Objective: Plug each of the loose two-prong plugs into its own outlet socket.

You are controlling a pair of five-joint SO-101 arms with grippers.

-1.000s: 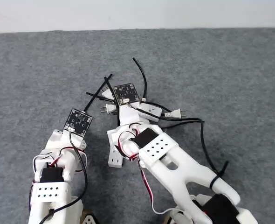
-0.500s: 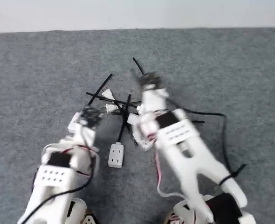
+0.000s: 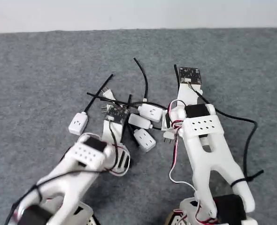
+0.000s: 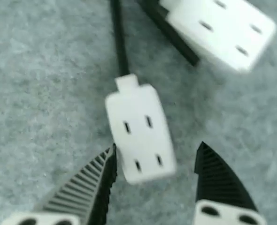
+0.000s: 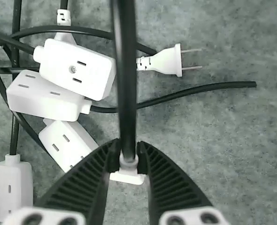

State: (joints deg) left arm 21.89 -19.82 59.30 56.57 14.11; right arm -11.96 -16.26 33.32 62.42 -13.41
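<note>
left gripper (image 4: 157, 152): jaws spread wide, nothing pinched, low over the grey carpet (image 4: 30, 93)
outlet socket (image 4: 139, 136): white, lying slots-up on the carpet; its free end sits in the gap between the left fingers, can't tell if either finger touches it
socket cord (image 4: 119, 42): black, leaves the socket's far end and runs straight out ahead of the left gripper
second socket (image 4: 218, 30): farther ahead of the left gripper and off to one side, lying at an angle, blurred
right gripper (image 5: 127, 146): fingers pressed together on a two-prong plug (image 5: 127, 178), pinching its neck where the cord enters
plug cord (image 5: 124, 70): black, runs from the pinch straight out ahead of the right gripper, over the other cords
loose plug (image 5: 169, 61): ahead of the right gripper, flat on the carpet, prongs bare and pointing away from the sockets
socket cluster (image 5: 77, 70): three white blocks ahead and to one side of the right gripper; farthest two touching, nearest block (image 5: 65, 143) just beside them, visible slots bare
</note>
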